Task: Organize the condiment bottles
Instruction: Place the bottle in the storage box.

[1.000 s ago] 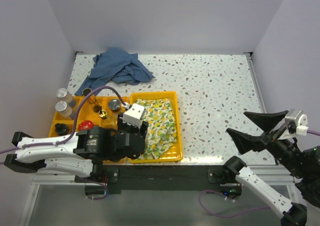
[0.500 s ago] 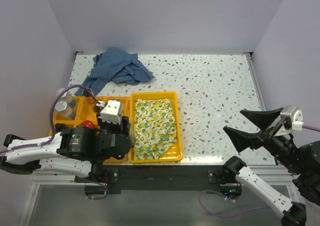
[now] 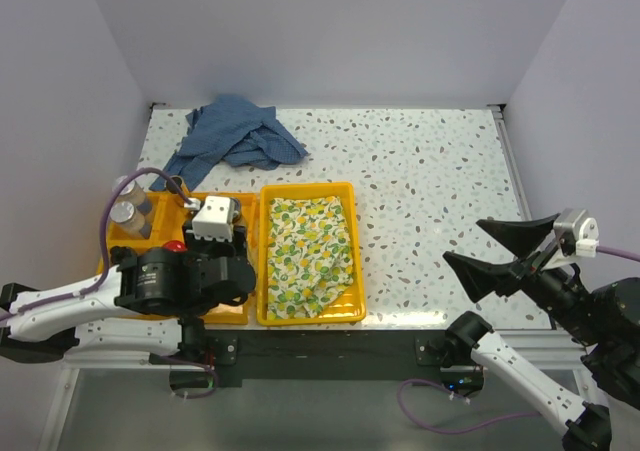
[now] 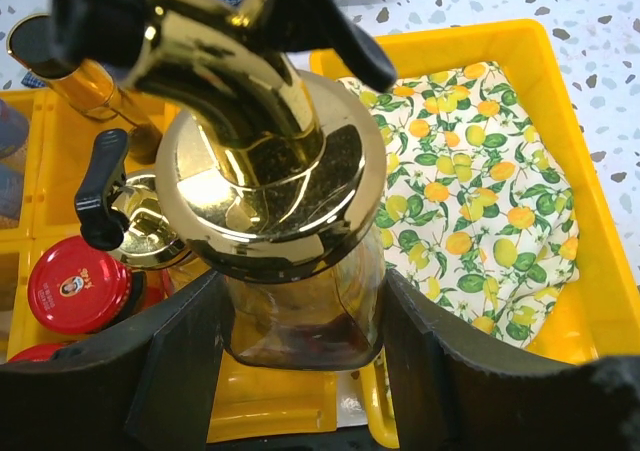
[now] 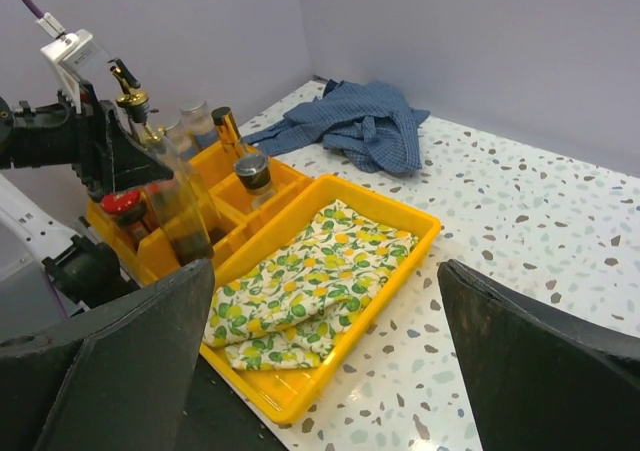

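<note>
My left gripper (image 4: 300, 343) is shut on a clear glass bottle with a gold pourer (image 4: 268, 176), holding it upright over the near right corner of the divided yellow tray (image 3: 225, 311). The bottle holds a little dark liquid and also shows in the right wrist view (image 5: 182, 216). Beside it in the tray stand a second gold-pourer bottle (image 4: 138, 223), a red-lidded jar (image 4: 72, 283) and a tall amber bottle with a black cap (image 4: 72, 69). Two grey-capped shakers (image 3: 125, 203) stand at the tray's far left. My right gripper (image 5: 325, 268) is open and empty, raised at the right.
A second yellow tray (image 3: 350, 196) beside the divided one holds a lemon-print cloth (image 3: 305, 251). A crumpled blue cloth (image 3: 235, 136) lies at the back left. Walls close the table at the back and on both sides.
My left arm has drawn back to the left with the gold-pourer bottle, from the edge of the cloth tray to over the divided tray. My right gripper has shifted only slightly.
</note>
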Robot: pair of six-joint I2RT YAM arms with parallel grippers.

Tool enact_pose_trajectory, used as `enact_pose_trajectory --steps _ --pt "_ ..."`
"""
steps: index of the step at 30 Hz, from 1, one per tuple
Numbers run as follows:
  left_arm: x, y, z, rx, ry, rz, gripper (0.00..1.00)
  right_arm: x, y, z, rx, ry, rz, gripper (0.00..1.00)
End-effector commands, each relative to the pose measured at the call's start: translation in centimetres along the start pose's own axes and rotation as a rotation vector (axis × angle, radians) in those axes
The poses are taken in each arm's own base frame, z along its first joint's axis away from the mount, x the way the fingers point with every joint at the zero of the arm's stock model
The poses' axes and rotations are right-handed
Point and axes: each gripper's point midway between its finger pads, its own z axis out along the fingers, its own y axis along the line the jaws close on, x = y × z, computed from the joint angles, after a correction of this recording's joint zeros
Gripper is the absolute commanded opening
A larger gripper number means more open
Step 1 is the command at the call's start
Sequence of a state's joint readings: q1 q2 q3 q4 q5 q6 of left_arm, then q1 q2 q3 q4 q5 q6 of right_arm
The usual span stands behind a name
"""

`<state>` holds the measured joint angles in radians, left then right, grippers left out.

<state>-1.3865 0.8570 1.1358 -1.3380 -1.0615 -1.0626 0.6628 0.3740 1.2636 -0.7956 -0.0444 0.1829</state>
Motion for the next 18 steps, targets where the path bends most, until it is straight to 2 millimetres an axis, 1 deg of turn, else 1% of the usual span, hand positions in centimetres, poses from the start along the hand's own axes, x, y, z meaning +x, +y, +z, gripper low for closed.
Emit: enact_pose_trajectory --steps 1,5,9,11,16,18 --pt "-1.2 1.2 0.3 -0.042 -0.065 -0.038 0.00 -0.4 0.1 1.0 -0.006 -0.002 -0.002 0.99" --pt "-0.9 1.2 0.5 -0.050 -0.053 -0.023 0.00 -0.2 0.1 1.2 -0.007 0.003 0.002 0.99" --pt "-1.5 1.1 0.2 -0.037 -0.053 -0.033 0.00 0.0 0.2 1.6 -0.016 0.008 0.006 0.99" --pt "-1.4 1.0 0.1 -0.031 -0.046 -0.037 0.00 -0.1 0.2 1.6 -0.013 0.005 0.006 0.99" --pt "-0.2 0.8 0.2 -0.014 -0.006 -0.016 0.00 0.0 0.2 1.7 -0.013 0.014 -0.004 0.99" --pt "0.3 1.2 0.3 -0.018 -0.005 -0.020 0.00 -0.2 0.2 1.7 -0.012 0.010 -0.007 0.99"
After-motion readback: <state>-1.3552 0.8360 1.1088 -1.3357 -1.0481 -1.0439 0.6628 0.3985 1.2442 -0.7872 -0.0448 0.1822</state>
